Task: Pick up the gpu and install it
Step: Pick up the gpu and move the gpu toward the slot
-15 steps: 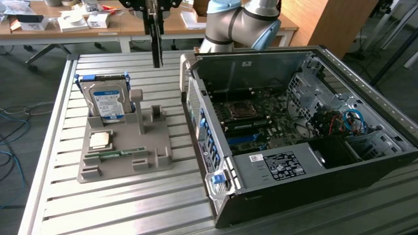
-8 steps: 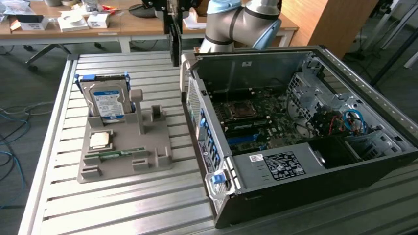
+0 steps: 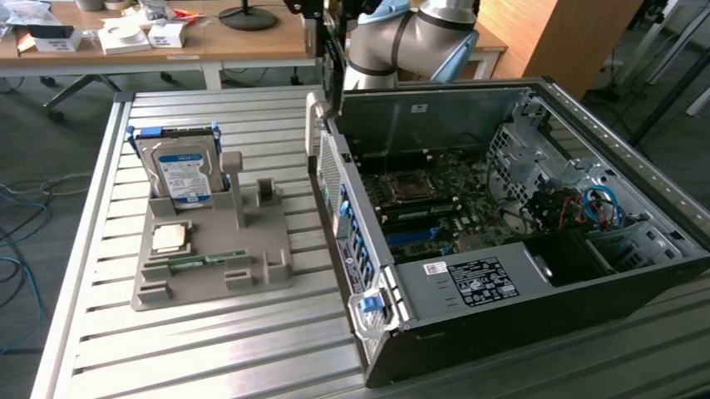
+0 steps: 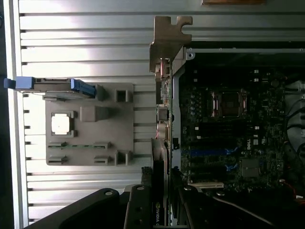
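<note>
Edge-on in grip of hand (image 4: 159, 183): gpu (image 4: 169, 43), bracket end just beside rear wall of open computer case (image 3: 421, 291) on tabletop (image 3: 199, 349).

You have a graphics card (image 4: 160, 157) with a dull pale metal bracket (image 4: 169, 43), a matt grey plastic tray (image 4: 88, 136), and a ribbed, shiny metal table (image 3: 222, 349).
</note>
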Available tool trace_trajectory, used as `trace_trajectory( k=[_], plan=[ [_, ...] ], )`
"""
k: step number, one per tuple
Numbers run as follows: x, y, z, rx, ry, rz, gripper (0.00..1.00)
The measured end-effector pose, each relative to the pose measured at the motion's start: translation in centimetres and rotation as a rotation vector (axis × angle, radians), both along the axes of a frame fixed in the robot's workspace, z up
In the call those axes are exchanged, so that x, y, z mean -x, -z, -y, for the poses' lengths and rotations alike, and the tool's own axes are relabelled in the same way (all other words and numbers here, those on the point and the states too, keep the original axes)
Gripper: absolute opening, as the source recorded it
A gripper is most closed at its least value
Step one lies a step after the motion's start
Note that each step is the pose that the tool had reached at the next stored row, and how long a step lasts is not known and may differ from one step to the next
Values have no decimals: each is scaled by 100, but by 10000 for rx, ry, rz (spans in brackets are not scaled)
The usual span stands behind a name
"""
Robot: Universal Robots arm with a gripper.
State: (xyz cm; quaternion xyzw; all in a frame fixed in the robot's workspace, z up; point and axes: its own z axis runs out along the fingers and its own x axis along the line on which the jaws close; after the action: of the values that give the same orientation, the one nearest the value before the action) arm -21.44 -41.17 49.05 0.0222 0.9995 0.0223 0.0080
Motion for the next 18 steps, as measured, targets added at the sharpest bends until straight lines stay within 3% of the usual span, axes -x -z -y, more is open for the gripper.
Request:
trace_trajectory(
  k=[18],
  plan=[
    [-818, 0, -1, -63, 2, -51, 26]
  ],
)
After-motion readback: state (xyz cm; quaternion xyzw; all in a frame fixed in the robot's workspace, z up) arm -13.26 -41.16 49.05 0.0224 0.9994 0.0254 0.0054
